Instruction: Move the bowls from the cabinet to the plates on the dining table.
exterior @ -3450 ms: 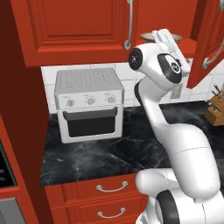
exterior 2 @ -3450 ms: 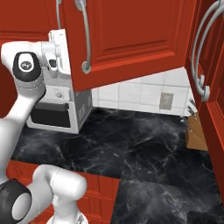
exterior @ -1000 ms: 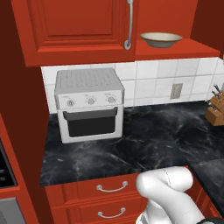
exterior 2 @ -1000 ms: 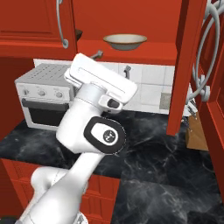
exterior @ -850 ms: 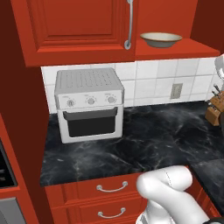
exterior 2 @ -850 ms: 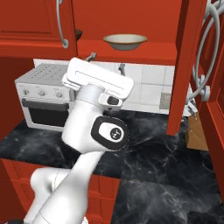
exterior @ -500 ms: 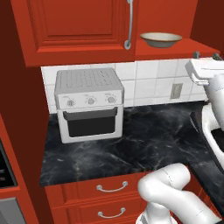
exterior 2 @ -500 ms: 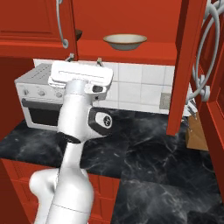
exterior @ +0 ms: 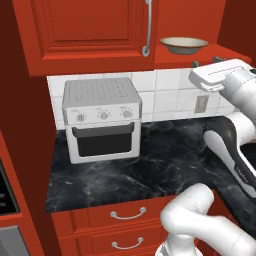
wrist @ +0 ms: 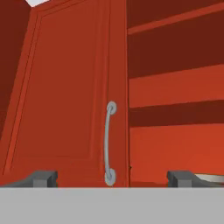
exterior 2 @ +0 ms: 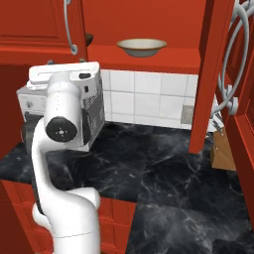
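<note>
While the gripper (wrist: 109, 177) hangs with jaws spread wide and empty just before the cabinet (exterior: 95, 35), its fingertips are still short of the closed door's silver handle (wrist: 108, 144). Farther in, the cream bowl (exterior 2: 141, 47) sits on the cabinet's open shelf, beside that door.

Rendered home kitchen. Red panelled wall cabinet (exterior: 95, 35) with long curved silver handle (exterior: 146, 27), one door swung open (exterior 2: 211, 74) onto a red shelf (exterior 2: 149, 57) carrying a cream bowl (exterior 2: 141, 47). White tile backsplash (exterior 2: 144, 99) with a wall outlet (exterior: 201, 104). Black white-veined marble counter (exterior: 165, 165) over red drawers (exterior: 127, 215) with short silver pulls. White countertop toaster oven (exterior: 101, 119) with three knobs. Wooden knife block (exterior 2: 223, 149) at counter's right end.
</note>
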